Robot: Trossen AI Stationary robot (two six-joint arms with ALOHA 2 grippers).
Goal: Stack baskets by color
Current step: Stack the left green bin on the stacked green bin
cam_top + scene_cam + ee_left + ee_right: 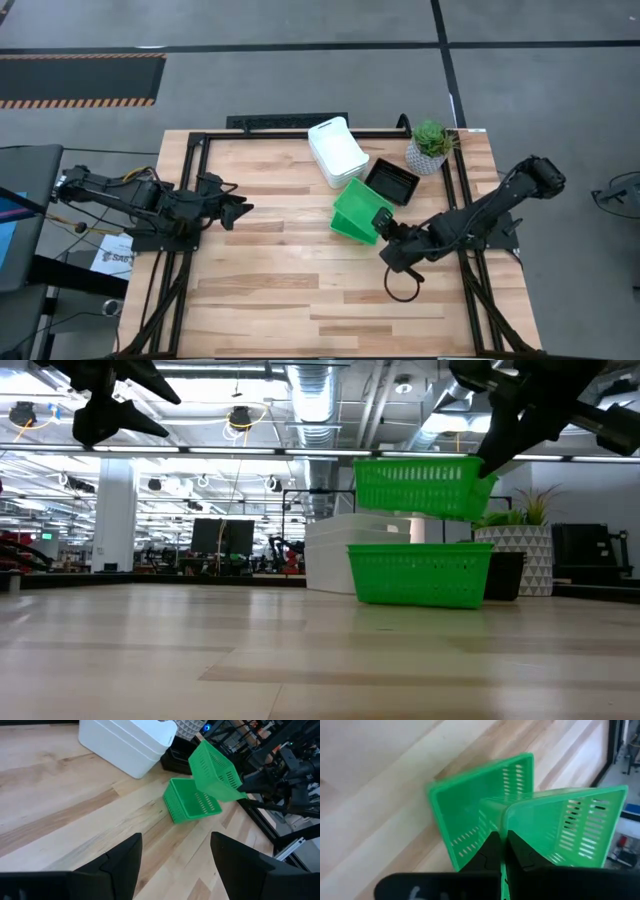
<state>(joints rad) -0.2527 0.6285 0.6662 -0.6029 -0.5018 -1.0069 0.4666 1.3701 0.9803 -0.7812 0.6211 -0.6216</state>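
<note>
The right claw [503,851] is clamped on the wall of a bright green basket [418,487] with slotted sides and rounded corners, holding it in the air directly above a second green basket [420,574] that rests on the wooden surface [280,290]. Just behind them are the stacked white baskets [336,151] and a black latticed basket [392,181], with a potted plant [430,146] beside it. The left claw [236,211] hovers with its fingers spread wide, empty, near the surface's left edge. A paper under the left arm carries print too small to read. The low view shows the gap between the two green baskets; the high view merges them.
</note>
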